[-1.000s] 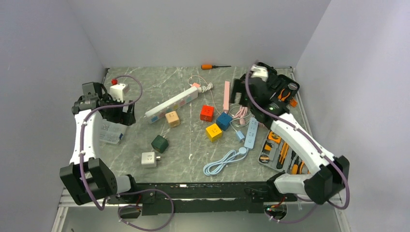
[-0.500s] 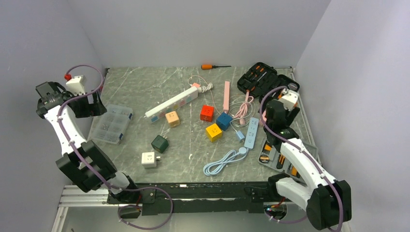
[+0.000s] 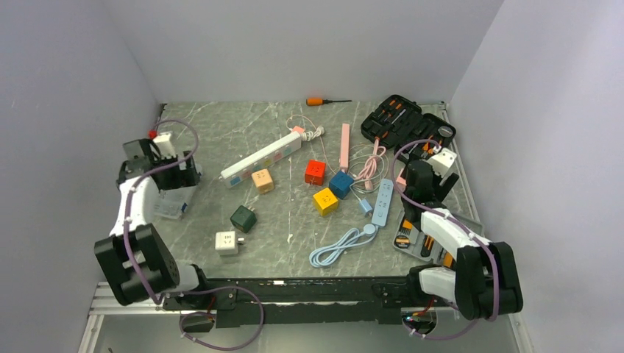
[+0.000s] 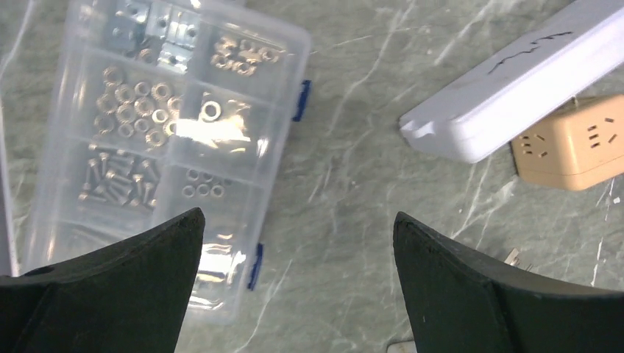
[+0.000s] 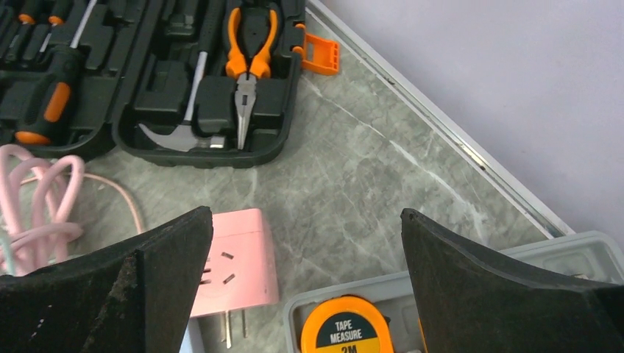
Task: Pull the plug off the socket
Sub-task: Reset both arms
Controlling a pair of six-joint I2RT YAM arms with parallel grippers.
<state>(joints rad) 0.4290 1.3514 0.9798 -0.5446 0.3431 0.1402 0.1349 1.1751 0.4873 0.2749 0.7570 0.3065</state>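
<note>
Can't resolve a seated plug from here. Likeliest target: white power strip [image 3: 262, 159], mid-bench [image 3: 221, 125], lying diagonal, near-left to far-right, cord [image 3: 313, 134] off the far end. Probably light, rigid, slick plastic: pin the strip, pinch the plug body, never the cord. Left end effector [image 4: 296, 220] and right end effector [image 5: 305, 215] both spread wide, gripping nothing.

The white power strip [image 4: 530, 81] is cut off by the left wrist view's edge. The tape measure [image 5: 352, 327] is cropped by the bottom edge, and the pink adapter [image 5: 239, 257] is partly hidden by the right gripper [image 5: 306, 220].
</note>
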